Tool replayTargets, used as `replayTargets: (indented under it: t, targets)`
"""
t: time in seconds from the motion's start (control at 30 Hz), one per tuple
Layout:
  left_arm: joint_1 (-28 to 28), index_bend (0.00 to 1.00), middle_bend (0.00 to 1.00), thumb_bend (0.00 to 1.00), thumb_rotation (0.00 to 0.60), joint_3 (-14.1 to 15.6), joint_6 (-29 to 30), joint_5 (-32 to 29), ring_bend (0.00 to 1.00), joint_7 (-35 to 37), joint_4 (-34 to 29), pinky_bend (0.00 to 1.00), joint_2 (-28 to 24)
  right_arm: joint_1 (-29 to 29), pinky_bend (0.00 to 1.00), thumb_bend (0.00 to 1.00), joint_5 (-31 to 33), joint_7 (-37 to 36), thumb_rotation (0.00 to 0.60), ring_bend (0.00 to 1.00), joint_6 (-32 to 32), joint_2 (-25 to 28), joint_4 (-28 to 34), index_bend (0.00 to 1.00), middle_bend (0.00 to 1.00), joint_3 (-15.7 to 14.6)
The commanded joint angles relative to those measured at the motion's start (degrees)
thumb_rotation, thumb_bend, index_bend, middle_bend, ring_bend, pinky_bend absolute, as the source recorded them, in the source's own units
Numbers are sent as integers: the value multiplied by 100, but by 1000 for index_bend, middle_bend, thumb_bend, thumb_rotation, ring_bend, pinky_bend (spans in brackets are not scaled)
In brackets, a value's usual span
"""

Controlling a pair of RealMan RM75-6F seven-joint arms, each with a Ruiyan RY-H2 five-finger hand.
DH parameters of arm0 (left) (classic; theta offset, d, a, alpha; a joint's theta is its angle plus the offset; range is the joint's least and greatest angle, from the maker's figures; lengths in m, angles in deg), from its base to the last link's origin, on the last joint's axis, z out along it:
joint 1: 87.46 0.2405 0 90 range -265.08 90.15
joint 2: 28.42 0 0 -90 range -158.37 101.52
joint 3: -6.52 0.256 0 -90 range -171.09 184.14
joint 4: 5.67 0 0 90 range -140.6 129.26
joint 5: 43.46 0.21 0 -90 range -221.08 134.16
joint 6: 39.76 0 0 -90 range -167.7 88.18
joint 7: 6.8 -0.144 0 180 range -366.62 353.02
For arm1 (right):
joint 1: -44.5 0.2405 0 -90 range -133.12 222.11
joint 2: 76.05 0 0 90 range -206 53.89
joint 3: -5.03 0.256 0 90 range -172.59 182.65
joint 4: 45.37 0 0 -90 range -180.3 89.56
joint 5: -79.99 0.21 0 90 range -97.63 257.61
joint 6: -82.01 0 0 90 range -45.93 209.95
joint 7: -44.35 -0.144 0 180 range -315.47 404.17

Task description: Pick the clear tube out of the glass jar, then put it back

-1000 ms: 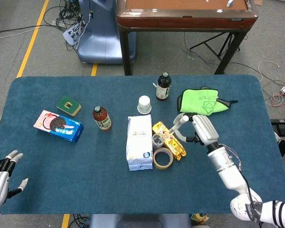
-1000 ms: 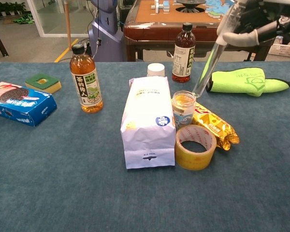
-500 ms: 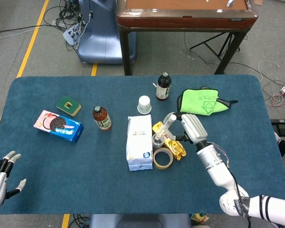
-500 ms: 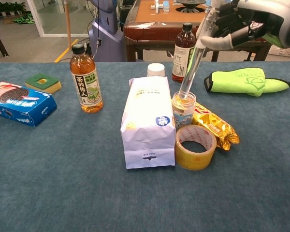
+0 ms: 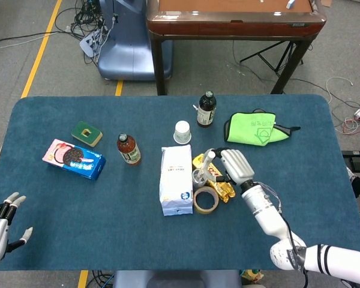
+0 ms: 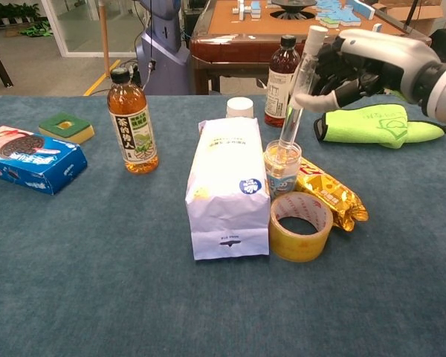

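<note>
Since one second before, the right hand (image 6: 364,63) had carried the clear tube (image 6: 296,97) leftward and down; pinching its upper part, it stood the lower end inside the glass jar (image 6: 282,167) mid-bench. Only release remained. Left hand (image 5: 1,223) lay spread.

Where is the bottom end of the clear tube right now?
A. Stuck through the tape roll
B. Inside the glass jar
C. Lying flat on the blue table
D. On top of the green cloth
B: the chest view shows the right hand holding the clear tube nearly upright, with its lower end down inside the glass jar.
</note>
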Motion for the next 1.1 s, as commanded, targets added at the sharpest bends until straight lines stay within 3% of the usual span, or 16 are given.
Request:
replayTargets:
  t: [0.03,0.47,0.6,0.8,1.1]
  targets:
    - [-2,146,86,296,600,0,5,16,166,5,12,129,7,54,319,509,40,100,600,378,72,-122,-151,700,495,-66]
    - [40,147,86,297,600,10,34,3,165,27,27,129,4,166,314,506,104,312,600,290,226,-522,-697,680,414,-200]
    - [48,147,86,297,600,8,32,-14,166,33,21,129,-4,171,299,500,162,345,600,254,305,-495,-697,559,364,-222]
    - [53,147,86,297,600,23,8,-14,166,30,30,129,3,165,255,415,283,434,600,183,417,-332,-570,293,276,-246]
    - [67,146,86,297,600,-5,34,-37,165,63,-15,129,-68,-229,250,295,-69,225,600,163,-152,137,-187,189,242,-280]
